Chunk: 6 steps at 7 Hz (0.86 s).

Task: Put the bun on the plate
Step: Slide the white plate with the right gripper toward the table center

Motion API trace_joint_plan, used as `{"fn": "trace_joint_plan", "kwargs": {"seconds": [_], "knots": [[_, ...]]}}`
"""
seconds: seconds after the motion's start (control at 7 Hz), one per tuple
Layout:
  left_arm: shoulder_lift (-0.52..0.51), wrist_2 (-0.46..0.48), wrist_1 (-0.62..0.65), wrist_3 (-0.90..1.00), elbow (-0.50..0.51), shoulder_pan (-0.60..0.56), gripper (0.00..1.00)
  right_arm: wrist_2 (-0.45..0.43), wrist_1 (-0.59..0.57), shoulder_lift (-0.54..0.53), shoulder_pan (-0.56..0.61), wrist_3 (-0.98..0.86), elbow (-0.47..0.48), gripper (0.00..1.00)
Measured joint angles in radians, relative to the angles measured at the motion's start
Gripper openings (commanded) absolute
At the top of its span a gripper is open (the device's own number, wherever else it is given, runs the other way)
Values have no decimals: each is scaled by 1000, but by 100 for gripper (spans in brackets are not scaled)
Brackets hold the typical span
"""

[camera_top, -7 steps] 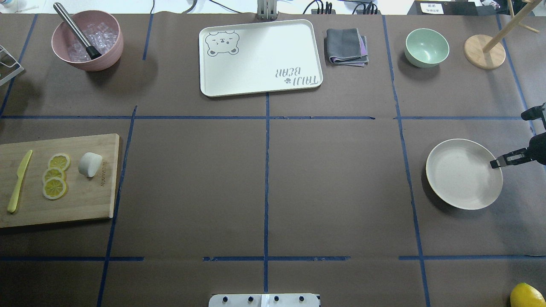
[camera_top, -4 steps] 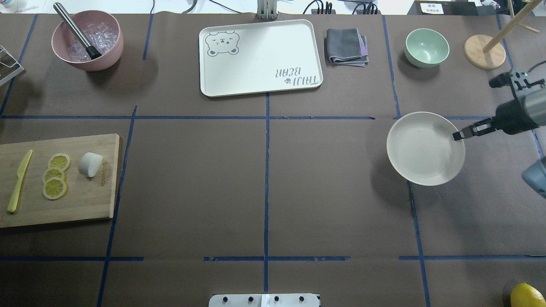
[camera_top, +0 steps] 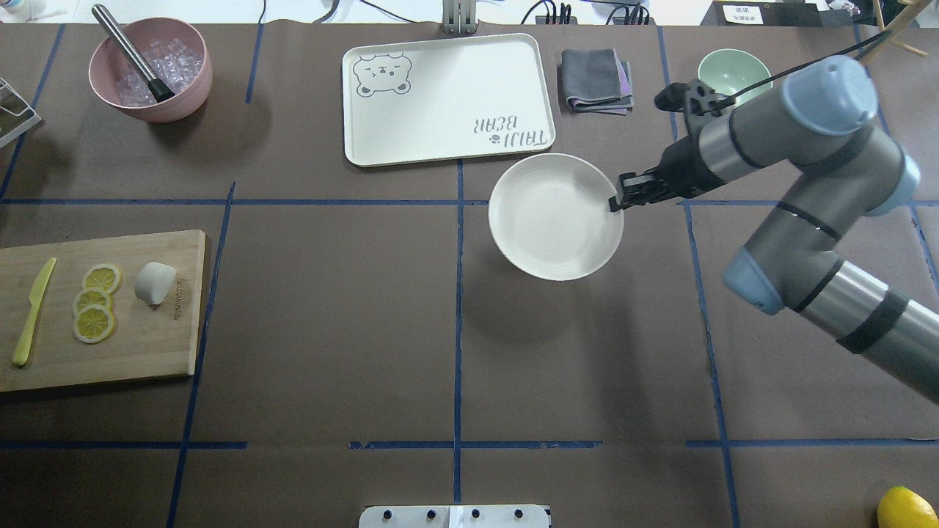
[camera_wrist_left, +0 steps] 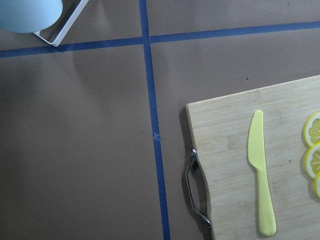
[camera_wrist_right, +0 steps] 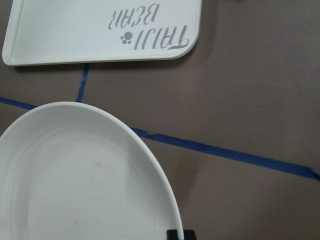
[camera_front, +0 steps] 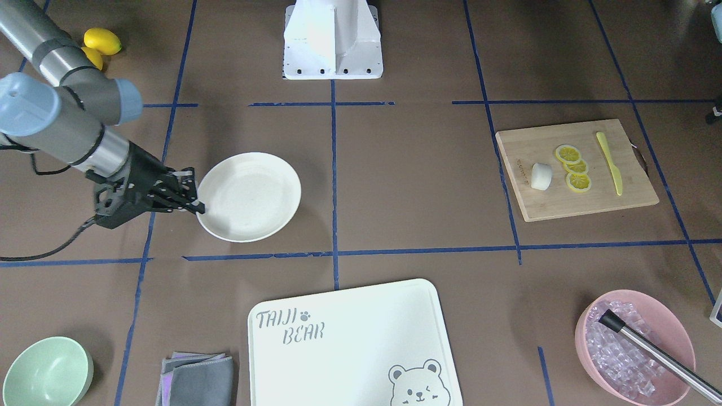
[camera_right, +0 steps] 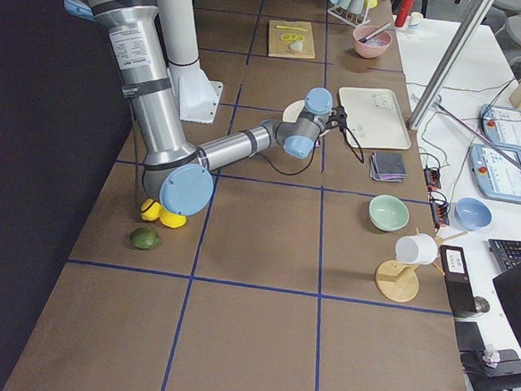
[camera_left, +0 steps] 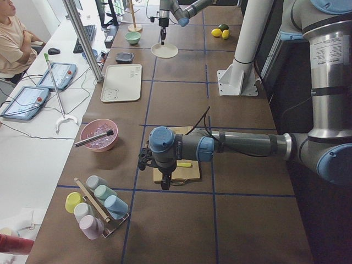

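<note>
The bun [camera_top: 155, 282], a small white lump, lies on the wooden cutting board [camera_top: 147, 345] at the table's left, beside the lemon slices [camera_top: 95, 302]; it also shows as the bun [camera_front: 541, 176] in the front-facing view. My right gripper [camera_top: 615, 204] is shut on the right rim of the cream plate [camera_top: 555, 216], holding it tilted above the table near the centre, just in front of the bear tray. The right wrist view shows the plate [camera_wrist_right: 75, 180] empty. My left gripper [camera_left: 165, 186] hangs over the board's outer end; I cannot tell whether it is open or shut.
The bear-printed tray [camera_top: 447, 99] sits just behind the plate, with a folded grey cloth [camera_top: 596, 79] and mint bowl [camera_top: 733, 77] to its right. A pink bowl of ice [camera_top: 150, 70] stands at the back left. A yellow knife [camera_top: 33, 312] lies on the board.
The right arm has carried the plate from the table's right side leftward and away from the robot, to just in front of the tray. The bun has not moved.
</note>
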Motion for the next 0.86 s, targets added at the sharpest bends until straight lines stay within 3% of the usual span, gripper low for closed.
{"fn": "trace_joint_plan", "kwargs": {"seconds": [0.43,0.57,0.71,0.86], "knots": [[1,-1,0,0,0,0,100,-224,-101,101,-200,186,-3,3],[1,-1,0,0,0,0,100,-283,-108,110,-248,224,-5,16],[1,-1,0,0,0,0,100,-311,-114,112,-279,239,-8,36],[1,-1,0,0,0,0,100,-321,-119,113,-296,247,-12,99]]}}
